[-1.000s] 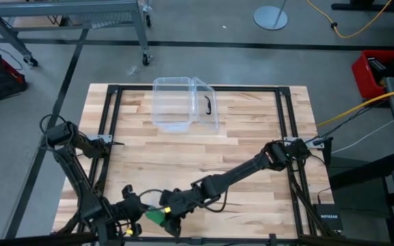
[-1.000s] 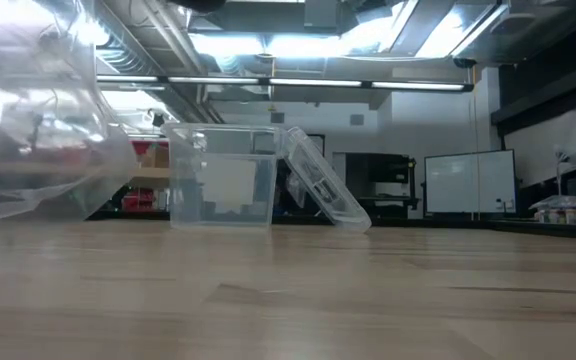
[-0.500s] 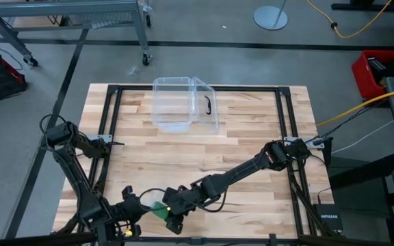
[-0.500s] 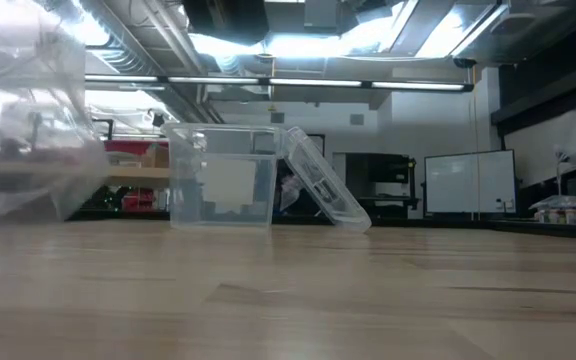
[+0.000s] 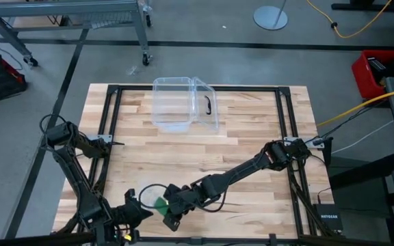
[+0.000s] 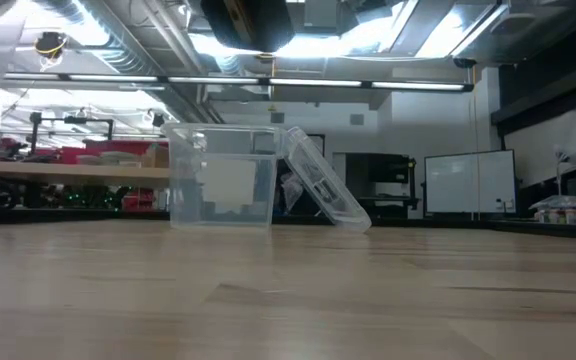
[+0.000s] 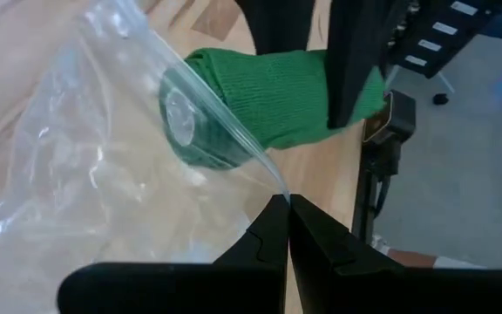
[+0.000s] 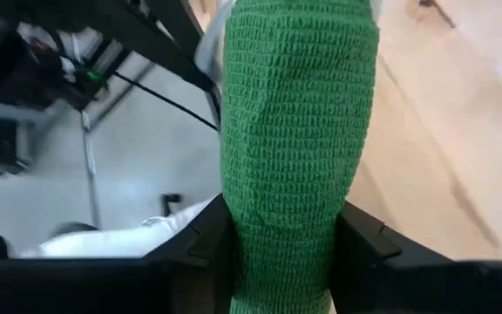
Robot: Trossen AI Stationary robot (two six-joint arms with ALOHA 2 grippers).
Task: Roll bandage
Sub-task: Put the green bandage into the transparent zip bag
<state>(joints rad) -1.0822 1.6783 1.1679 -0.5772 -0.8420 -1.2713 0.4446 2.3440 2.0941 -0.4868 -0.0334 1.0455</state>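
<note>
Right claw (image 5: 169, 213) clamped on the stubby green knitted bandage roll (image 5: 160, 203), near edge of the wooden surface (image 5: 183, 154). Roll's long axis runs out between the right fingers; far end sits half inside the crinkly clear plastic wrapper (image 7: 85, 174). Left claw (image 7: 288, 209) clenched, pinching the wrapper's edge just beside the roll. Looks like next push is along the roll's axis, further into the wrapper.
</note>
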